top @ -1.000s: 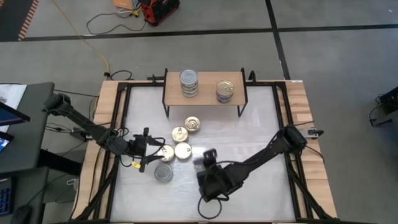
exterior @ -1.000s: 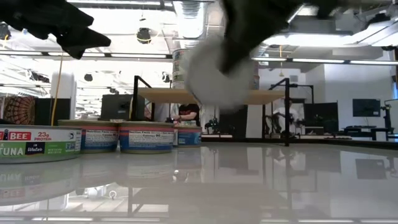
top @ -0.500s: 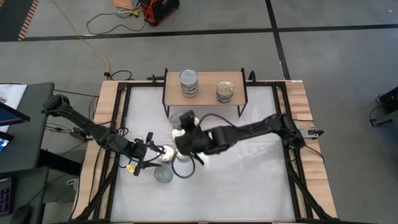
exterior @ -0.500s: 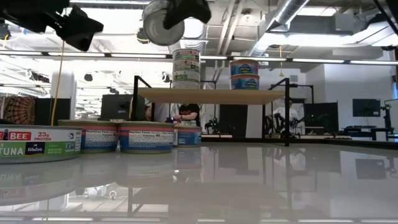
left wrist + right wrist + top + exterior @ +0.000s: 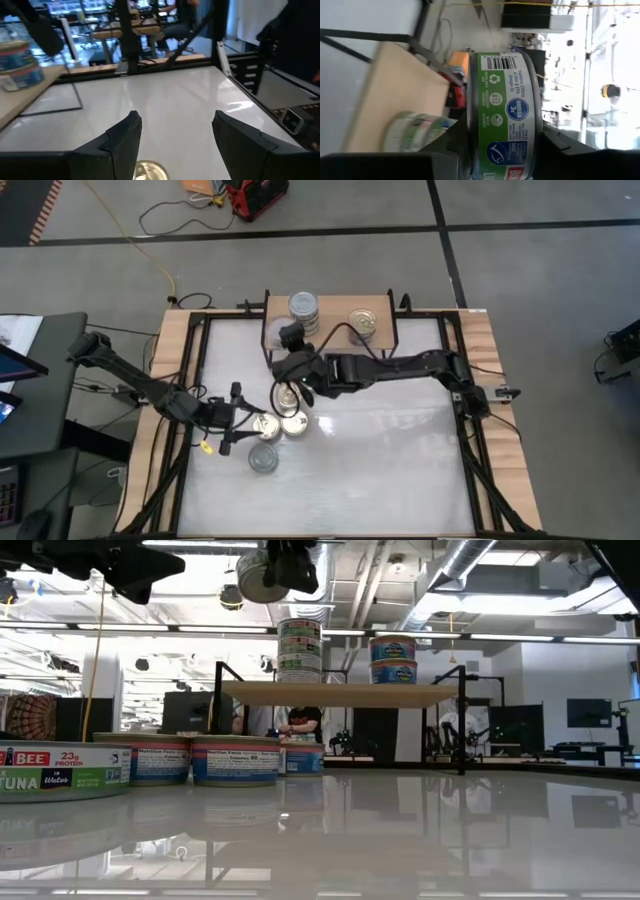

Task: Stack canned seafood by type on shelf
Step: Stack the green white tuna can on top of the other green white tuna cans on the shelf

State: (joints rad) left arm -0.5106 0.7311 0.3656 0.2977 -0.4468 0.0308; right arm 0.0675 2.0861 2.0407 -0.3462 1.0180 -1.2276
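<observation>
High view: right gripper (image 5: 285,348) reaching across the upper centre of the frame, at the front edge of the shelf (image 5: 385,322), clamped on a tin (image 5: 273,333) that shows blurred at the shelf's left end, close beside the taller stack (image 5: 303,311); probably carried high so as to clear that stack before setting down on it. Shorter stack (image 5: 364,321) to the right on the same board, kept apart, presumably as the other type. Left gripper (image 5: 238,430) at left of centre, fingers spread and empty, hovering beside the loose tins (image 5: 290,420) on the white table (image 5: 400,470), likely lined up for the next pick. Against the picture half a second earlier: right arm gone from the middle of the table up to the shelf edge, left gripper hardly shifted. Low view: held tin at upper centre, tilted on its side, above and slightly left of the taller stack, not touching it; a second earlier only a blur in mid-frame. Row of tins at lower left unchanged. Left wrist view: two dark fingers (image 5: 125,140) wide apart, a gold lid (image 5: 147,170) between them at the bottom edge. Right wrist view: green-labelled tin filling the centre, gripped between the fingers, with the shelf board and stacked tins behind at lower left.
</observation>
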